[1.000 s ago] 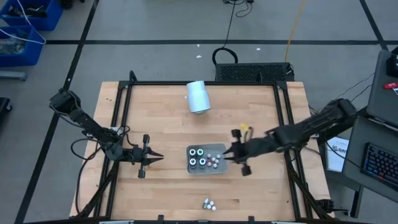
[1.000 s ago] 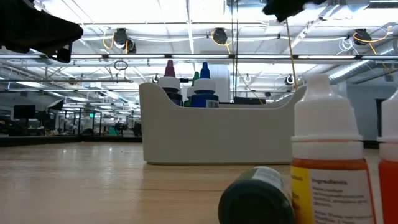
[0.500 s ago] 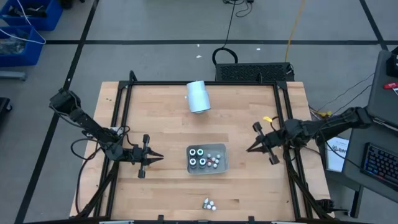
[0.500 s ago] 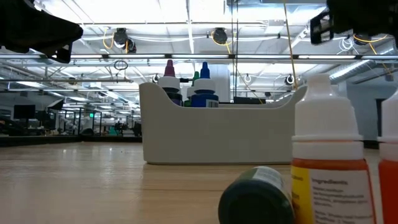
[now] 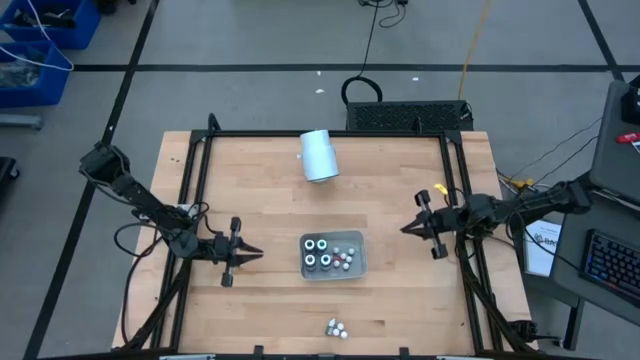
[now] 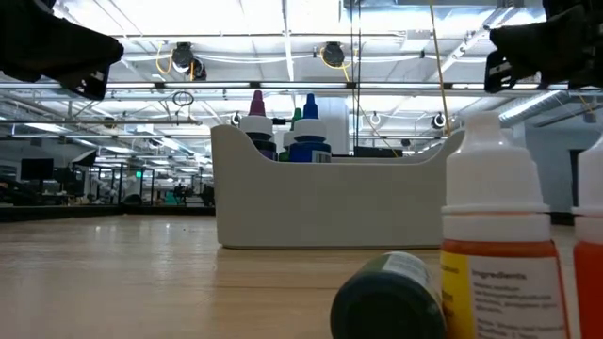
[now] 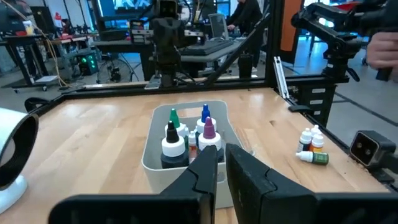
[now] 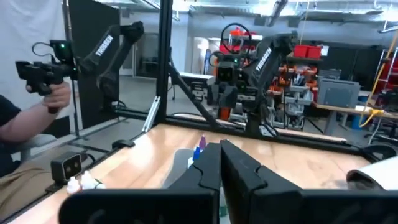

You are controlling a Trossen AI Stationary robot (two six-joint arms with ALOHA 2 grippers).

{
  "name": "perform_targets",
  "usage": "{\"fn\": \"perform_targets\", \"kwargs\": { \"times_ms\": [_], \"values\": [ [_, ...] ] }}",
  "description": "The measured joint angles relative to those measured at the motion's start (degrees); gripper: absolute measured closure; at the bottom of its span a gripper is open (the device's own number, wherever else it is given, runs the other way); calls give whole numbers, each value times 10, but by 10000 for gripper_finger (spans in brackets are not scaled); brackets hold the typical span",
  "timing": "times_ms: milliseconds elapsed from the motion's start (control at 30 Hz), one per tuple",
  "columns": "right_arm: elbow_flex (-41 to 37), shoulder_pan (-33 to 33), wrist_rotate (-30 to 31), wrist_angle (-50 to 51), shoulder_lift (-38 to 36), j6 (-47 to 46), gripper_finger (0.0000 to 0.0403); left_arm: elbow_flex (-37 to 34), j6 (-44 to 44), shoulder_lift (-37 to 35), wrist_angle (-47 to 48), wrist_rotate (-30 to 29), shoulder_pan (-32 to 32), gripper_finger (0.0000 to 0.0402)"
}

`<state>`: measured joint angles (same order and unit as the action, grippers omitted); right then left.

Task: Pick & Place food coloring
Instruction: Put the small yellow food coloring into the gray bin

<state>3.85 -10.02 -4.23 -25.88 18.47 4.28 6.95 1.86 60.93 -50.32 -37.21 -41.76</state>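
Observation:
The food coloring bottles stand upright in a grey tray [image 5: 356, 262] at the table's middle, several with coloured caps [image 7: 205, 121]. Four more bottles [image 5: 337, 327] are loose on the wood by the near edge: an orange one upright [image 6: 495, 235], a green one on its side [image 6: 391, 297]. My left gripper [image 5: 258, 254] hovers left of the tray, slightly open and pointing at it [image 7: 221, 155]. My right gripper [image 5: 404, 229] hangs right of the tray, shut and empty [image 8: 219, 149].
A pale-blue cylinder [image 5: 319, 155] lies toward the far edge. A black frame [image 5: 325, 133] runs around the table. Bare wood lies between each gripper and the tray. A person's hand holding a device [image 8: 50, 87] shows beyond the table's near edge.
My right gripper has drawn back from the tray's right edge toward the table's right edge, a little toward the far side. The tray and its bottles have stayed where they were.

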Motion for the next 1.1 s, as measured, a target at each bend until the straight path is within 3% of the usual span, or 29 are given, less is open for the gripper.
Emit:
{"fn": "perform_targets", "kwargs": {
  "times_ms": [133,267,367,500,633,933,1100],
  "values": [
    [-2,3,5,15,3,0,402,0,32,0,1,47,1,360],
    [-3,3,16,35,2,-2,401,6,-21,0,-2,84,12,360],
    [-4,3,16,39,2,-2,402,62,-43,1,43,100,23,360],
    [-4,3,19,33,2,12,402,231,-42,27,293,132,43,360],
    [-4,3,49,39,2,-1,402,430,-1,130,500,116,65,360],
    [-5,3,75,57,6,-18,402,837,-48,445,769,137,41,360],
    [-5,3,73,67,9,-25,401,1055,-28,602,842,206,51,360]
  ]
}}
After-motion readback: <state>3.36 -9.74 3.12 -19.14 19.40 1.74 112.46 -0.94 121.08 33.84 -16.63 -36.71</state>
